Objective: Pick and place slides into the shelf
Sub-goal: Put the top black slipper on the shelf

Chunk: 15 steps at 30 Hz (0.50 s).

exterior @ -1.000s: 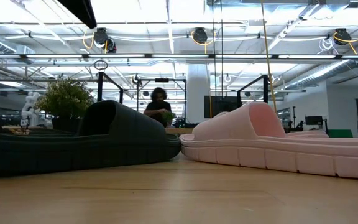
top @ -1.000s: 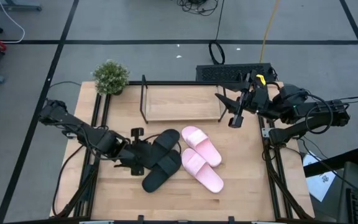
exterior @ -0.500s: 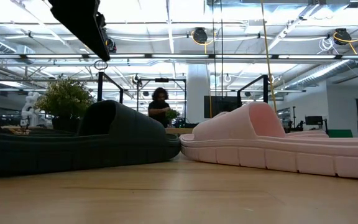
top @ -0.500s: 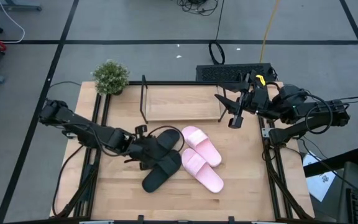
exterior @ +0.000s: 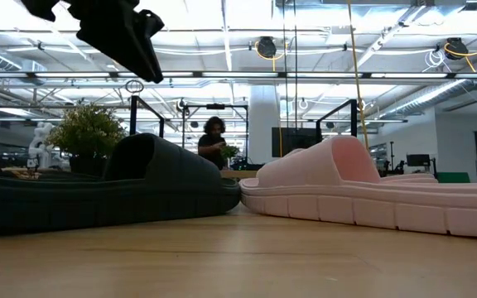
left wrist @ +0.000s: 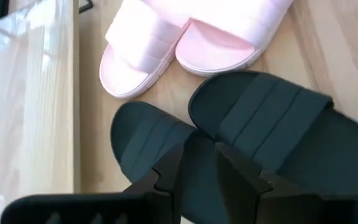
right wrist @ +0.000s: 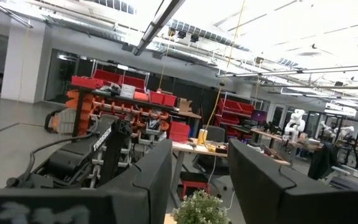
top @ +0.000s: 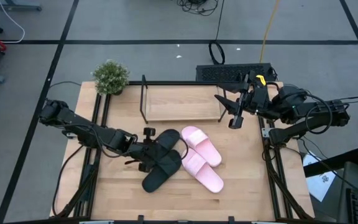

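left gripper (top: 149,148) hovered well above the two black slides (top: 162,160), fingers spread apart with nothing between them; the wrist view showed both fingertips (left wrist: 166,177) framing the gap where the two black slides (left wrist: 253,124) overlap. nearer black slide lay just ahead of the fingers, its long axis running diagonally across the table, toe end toward the shelf (top: 182,102). the fingertips were well clear above the rubber, not touching it. pink slides (top: 201,155) sat side by side just right of the black pair, touching it. shelf stood empty at the table's far edge, well apart from all four slides, beside a small potted plant (top: 110,77). left arm was plainly the nearer one. right gripper (top: 236,109) waited raised by the shelf's right end, fingers parted, holding nothing.
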Each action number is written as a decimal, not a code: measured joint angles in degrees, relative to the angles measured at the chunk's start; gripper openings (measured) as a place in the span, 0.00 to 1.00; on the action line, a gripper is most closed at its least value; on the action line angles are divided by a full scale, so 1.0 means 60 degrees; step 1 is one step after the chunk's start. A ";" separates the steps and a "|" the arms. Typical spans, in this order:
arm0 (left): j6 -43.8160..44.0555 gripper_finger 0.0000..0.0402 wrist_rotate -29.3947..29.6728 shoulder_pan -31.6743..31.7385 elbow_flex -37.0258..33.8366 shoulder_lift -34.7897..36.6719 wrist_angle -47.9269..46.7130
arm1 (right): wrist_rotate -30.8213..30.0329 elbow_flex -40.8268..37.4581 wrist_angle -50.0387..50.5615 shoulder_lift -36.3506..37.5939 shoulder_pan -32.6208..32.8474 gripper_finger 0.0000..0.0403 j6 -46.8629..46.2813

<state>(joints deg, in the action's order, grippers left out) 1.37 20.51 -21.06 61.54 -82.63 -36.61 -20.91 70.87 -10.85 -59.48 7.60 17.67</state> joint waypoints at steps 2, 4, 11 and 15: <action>-0.0452 0.22 -0.0004 0.0000 0.0000 -0.0062 -0.0003 | -0.0003 0.0000 0.0000 0.0000 0.0000 0.36 0.0012; -0.0815 0.22 -0.0017 0.0026 0.0000 -0.0250 -0.0025 | -0.0004 0.0000 0.0000 0.0000 0.0000 0.36 0.0018; -0.1313 0.22 -0.0266 0.0088 -0.0011 -0.1348 -0.0125 | -0.0003 0.0000 0.0011 0.0000 0.0004 0.36 0.0183; -0.1531 0.22 0.0051 0.0077 -0.0007 -0.1816 -0.0170 | -0.0003 0.0000 0.0001 0.0000 0.0004 0.36 0.0204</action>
<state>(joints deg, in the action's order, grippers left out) -7.82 20.82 -20.60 61.49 -93.52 -37.63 -20.93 70.87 -10.84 -59.48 7.62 18.90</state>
